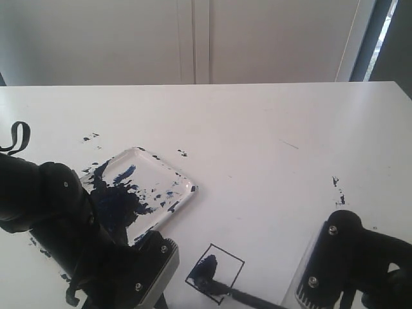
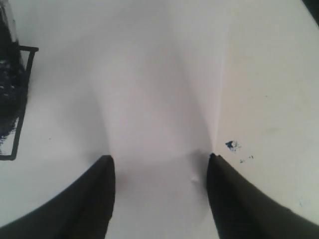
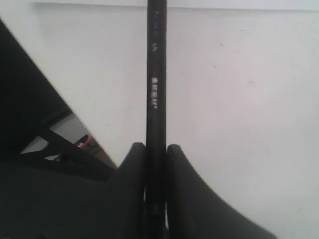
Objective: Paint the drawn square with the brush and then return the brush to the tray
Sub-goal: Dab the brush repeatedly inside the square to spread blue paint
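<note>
Right gripper: clamped on the brush handle.
Left gripper: jaws apart, empty, just beside the square.
Brush tip: inside the square, which is partly painted.
Tray: near the square, not touching it.
Risk: strokes may stray over the outline, or the brush may bump the left gripper.

Brush tip in the half-painted square, tray close by.
The drawn square, thinly outlined in black, was partly filled with dark blue. The black-handled brush slanted with its bristles inside it. The clear tray, smeared blue-black, lay flat nearby.
</note>
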`<state>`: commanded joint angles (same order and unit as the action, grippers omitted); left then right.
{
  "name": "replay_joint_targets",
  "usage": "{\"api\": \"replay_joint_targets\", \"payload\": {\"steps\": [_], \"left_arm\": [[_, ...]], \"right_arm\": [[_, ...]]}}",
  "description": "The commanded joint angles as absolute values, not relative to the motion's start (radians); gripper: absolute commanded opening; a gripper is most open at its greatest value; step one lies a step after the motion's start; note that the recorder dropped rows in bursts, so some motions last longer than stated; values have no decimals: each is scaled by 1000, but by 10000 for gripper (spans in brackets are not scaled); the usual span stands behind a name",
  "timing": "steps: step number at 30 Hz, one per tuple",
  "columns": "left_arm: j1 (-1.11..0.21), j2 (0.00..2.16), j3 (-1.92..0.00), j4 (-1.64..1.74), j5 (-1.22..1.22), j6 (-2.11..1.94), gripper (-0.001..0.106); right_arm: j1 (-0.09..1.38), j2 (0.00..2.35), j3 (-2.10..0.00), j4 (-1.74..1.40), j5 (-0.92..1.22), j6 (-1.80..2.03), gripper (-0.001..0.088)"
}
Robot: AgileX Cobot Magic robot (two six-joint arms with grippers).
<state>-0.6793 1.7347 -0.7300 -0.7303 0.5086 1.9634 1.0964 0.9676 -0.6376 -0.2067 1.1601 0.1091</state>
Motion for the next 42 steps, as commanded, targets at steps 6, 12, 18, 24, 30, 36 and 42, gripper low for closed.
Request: {"api": "replay_joint_targets", "payload": {"steps": [6,12,18,24,30,36,42], "left_arm": [[-679,1735,-730,-730,511,1965,587],[-679,1735,-730,-730,511,1967,587],[-679,1735,-730,-730,511,1967,587],[-679,1735,-730,-730,511,1967,587],[-679,1735,-730,-730,511,1967,587],[-679,1735,-730,-730,513,1967,587],[-679,1735,-730,-730,513,1967,587]], "right_arm": [[1096,968,-638,-191,1162,107,0],[1096,968,-638,-26,1145,-28,0],[1096,968,-638,0,1151,-30,0],[1096,968,-638,-98,1157,49,0],[1096,968,-638,-234,1193,143,0],[1096,968,-638,-182,1188,121,0],[1096,968,-638,-66,1183,26,0]]}}
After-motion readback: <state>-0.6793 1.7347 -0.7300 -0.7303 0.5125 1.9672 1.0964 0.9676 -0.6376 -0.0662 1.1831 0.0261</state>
